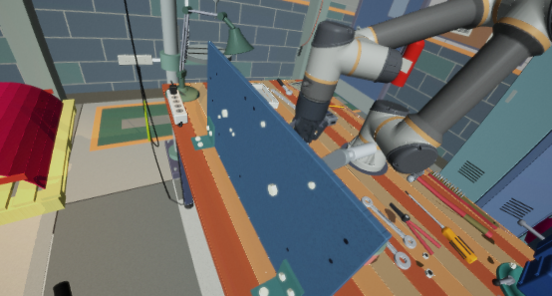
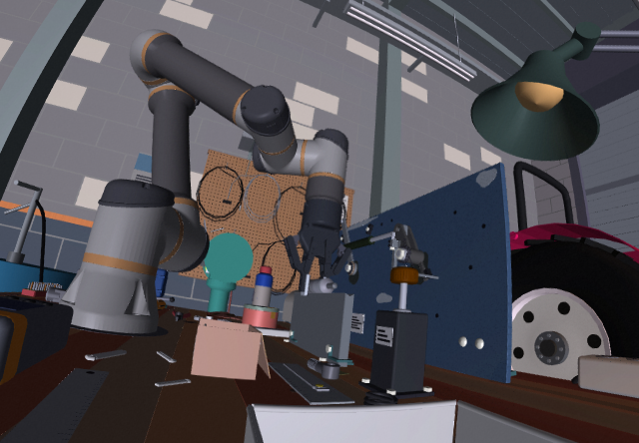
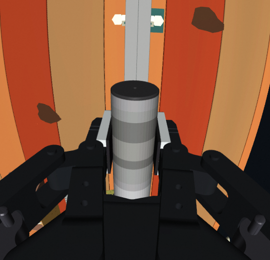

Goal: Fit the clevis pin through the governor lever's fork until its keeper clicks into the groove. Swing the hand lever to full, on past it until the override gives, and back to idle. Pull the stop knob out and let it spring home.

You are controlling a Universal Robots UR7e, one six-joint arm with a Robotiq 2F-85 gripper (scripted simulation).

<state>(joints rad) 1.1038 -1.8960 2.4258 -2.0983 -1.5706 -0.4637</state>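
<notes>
In front of the upright blue panel (image 2: 438, 268), in the middle of the workbench, a grey box (image 2: 321, 325) carries a grey cylindrical hand lever grip (image 3: 134, 138) with a dark end cap. My gripper (image 3: 134, 143) reaches down from above the box, and its two finger pads are clamped on either side of the grip. To its right a dark rod (image 2: 366, 240) runs to the governor lever's fork (image 2: 405, 245), above an orange knob (image 2: 402, 275) on a black box (image 2: 400, 350). I cannot pick out the clevis pin.
The blue panel (image 1: 279, 184) stands along the bench's edge and hides the fixtures from the side camera. A pink carton (image 2: 227, 349), a teal bulb (image 2: 227, 268) and a red-capped bottle (image 2: 263, 283) stand left of the grey box. Wrenches and screwdrivers (image 1: 428, 224) lie on the bench's near end.
</notes>
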